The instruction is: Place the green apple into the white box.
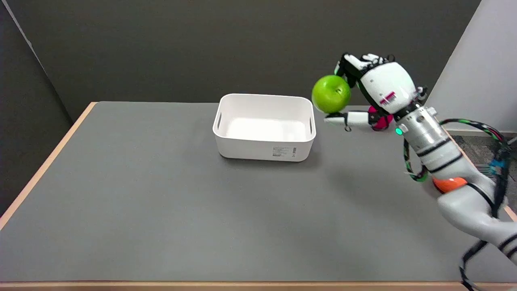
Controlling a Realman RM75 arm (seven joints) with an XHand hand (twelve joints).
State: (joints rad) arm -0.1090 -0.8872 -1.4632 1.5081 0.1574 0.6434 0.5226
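My right hand [373, 91] holds the green apple [331, 93] up in the air, with fingers over its top and the thumb under it. The apple hangs just right of the white box [264, 150], level with the box's far right corner and above the table. The box is open-topped, shows nothing inside, and stands on the grey table [161, 210] at the centre back.
A pink object [380, 121] lies on the table behind my right hand, mostly hidden by it. An orange object [449, 184] shows partly behind my forearm near the table's right edge. A dark wall stands behind the table.
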